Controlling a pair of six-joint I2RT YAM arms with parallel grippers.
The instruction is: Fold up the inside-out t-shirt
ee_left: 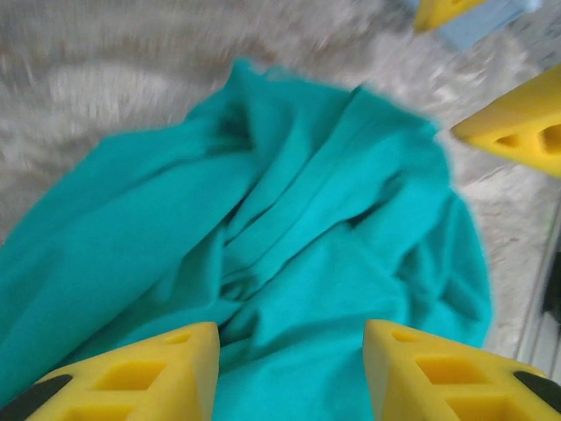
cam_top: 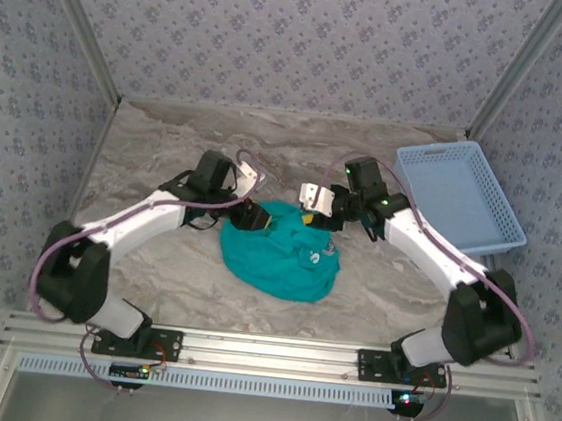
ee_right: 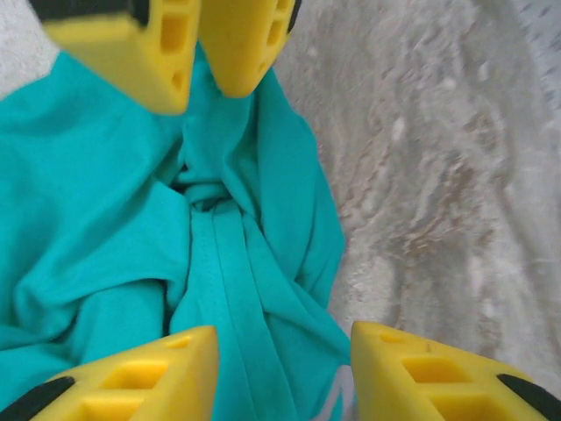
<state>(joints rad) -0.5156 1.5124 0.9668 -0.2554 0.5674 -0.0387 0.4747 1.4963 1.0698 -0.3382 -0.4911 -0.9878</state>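
The inside-out t-shirt [cam_top: 281,254] lies in a crumpled teal heap on the marble table, with a small white tag [cam_top: 313,259] on its right side. My left gripper [cam_top: 252,216] hovers at the heap's upper left edge. In the left wrist view its yellow fingers [ee_left: 291,338] stand apart over the folds of the t-shirt [ee_left: 289,228] and pinch nothing. My right gripper [cam_top: 313,212] is at the heap's upper right edge. Its fingers [ee_right: 282,338] are also apart, above a bunched ridge of the t-shirt [ee_right: 219,263]. The two grippers face each other closely.
A light blue mesh basket [cam_top: 461,194] sits at the back right of the table. Bare marble surface [cam_top: 167,148] surrounds the heap. Patterned walls close in the back and both sides. A metal rail [cam_top: 266,350] runs along the near edge.
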